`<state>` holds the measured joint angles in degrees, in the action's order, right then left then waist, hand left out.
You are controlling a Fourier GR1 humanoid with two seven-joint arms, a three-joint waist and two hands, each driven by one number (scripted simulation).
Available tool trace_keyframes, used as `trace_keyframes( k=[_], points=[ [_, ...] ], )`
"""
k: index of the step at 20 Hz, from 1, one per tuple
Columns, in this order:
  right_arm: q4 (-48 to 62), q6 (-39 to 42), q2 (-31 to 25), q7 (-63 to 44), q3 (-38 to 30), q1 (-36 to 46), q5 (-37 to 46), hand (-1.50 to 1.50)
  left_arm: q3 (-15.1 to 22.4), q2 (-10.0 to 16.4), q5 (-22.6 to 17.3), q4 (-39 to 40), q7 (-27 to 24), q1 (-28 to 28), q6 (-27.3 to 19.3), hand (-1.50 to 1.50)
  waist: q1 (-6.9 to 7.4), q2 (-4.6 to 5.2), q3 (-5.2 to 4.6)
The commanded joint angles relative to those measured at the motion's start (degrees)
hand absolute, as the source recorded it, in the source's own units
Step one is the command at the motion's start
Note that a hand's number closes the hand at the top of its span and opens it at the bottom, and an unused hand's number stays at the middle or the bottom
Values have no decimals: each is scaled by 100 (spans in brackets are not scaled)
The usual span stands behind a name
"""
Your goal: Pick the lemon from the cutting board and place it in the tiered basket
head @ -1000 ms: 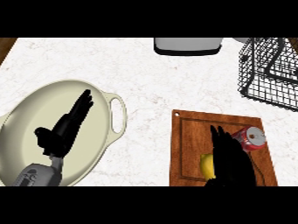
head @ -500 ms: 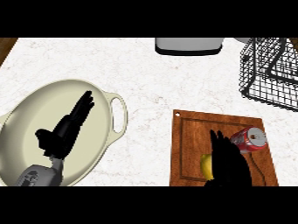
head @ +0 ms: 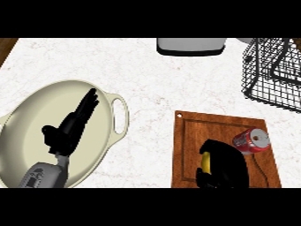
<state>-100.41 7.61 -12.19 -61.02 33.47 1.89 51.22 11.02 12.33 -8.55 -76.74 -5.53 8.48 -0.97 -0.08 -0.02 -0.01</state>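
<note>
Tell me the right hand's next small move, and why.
Probably lift the lemon straight up off the cutting board. The right hand looks curled round it, with only a yellow sliver showing, so the grasp seems made. The red can lies close beside the hand, toward the tiered basket, so rising first should avoid knocking it.
</note>
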Motion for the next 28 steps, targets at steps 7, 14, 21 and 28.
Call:
trace_keyframes(
  k=[7,14,21,28],
  points=[
    [349,-490,429,376,-49,-319,881,150,-148,-323,452,54,-218,-268,85,0,1,0,1],
    [-35,-60,-2211,2240,-2386,-769,-530,150,-361,-124,223,-128,-97,-349,100,0,-329,-1,50],
    [644,-384,-2931,4071,-4289,-454,-2204,150,-425,-91,211,-54,-123,-387,102,0,-447,-31,72],
    [1712,253,-3653,6172,-6093,50,-4148,150,-366,-115,128,-79,-145,-377,282,0,-272,-23,47]
  ],
)
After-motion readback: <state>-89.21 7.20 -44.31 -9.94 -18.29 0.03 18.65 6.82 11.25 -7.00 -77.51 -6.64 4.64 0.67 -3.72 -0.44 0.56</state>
